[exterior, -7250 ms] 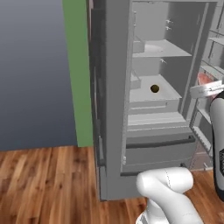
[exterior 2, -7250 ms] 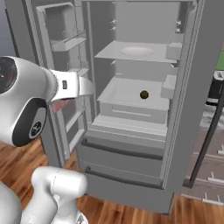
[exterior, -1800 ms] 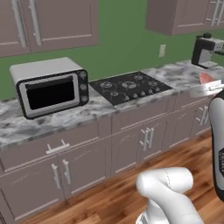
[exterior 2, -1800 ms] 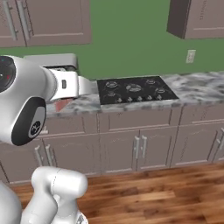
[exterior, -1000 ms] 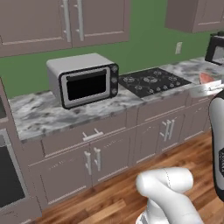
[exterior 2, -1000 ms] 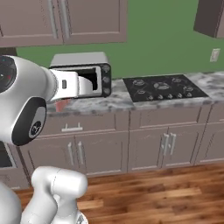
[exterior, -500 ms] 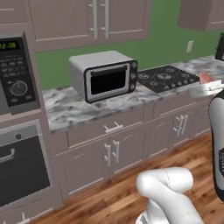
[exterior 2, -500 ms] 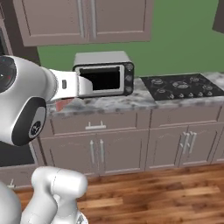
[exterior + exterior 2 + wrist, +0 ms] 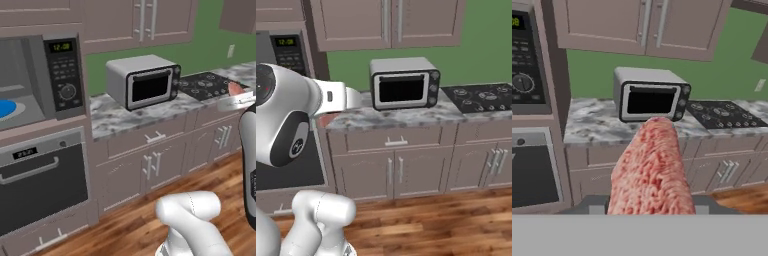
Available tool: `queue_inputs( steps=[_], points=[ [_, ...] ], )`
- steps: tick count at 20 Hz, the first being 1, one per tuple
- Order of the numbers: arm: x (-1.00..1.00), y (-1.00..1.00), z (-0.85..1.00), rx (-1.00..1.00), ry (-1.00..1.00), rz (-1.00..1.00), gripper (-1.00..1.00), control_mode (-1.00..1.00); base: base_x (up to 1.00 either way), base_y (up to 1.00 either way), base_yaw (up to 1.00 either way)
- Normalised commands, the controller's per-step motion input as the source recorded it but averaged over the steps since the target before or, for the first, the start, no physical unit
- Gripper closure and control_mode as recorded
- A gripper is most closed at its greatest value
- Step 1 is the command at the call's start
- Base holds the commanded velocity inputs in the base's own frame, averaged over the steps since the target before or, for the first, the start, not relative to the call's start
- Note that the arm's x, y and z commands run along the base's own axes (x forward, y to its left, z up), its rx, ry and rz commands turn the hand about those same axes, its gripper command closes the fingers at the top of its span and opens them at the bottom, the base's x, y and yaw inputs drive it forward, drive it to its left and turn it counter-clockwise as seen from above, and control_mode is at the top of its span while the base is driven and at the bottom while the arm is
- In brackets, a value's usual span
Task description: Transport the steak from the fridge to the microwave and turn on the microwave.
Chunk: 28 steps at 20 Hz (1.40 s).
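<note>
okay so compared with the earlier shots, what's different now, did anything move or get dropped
The base drove away from the open fridge and along the counter, so the views swept past the cooktop and toaster oven until the built-in microwave came into view, its door open. Nothing was dropped: the gripper stays shut on the steak, and the arm keeps the same pose.

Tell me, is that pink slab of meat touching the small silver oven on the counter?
Apart. In the hand view the steak juts up from the gripper, while the toaster oven sits far behind it across the room.
</note>
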Motion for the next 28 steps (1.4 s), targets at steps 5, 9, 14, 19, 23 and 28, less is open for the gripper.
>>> queue_inputs(
  steps=[5,9,14,19,23,28],
  points=[
    [0.0,0.0,0.0,0.0,0.0,0.0,1.0,1.0,-0.08,0.65,0.06],
    [0.0,0.0,0.0,0.0,0.0,0.0,1.0,1.0,0.0,0.57,0.16],
    [0.0,0.0,0.0,0.0,0.0,0.0,1.0,1.0,0.0,0.5,0.24],
    [0.0,0.0,0.0,0.0,0.0,0.0,1.0,1.0,0.0,0.49,0.24],
    [0.0,0.0,0.0,0.0,0.0,0.0,1.0,1.0,0.02,0.52,0.23],
    [0.0,0.0,0.0,0.0,0.0,0.0,1.0,1.0,0.08,0.53,0.21]
  ],
)
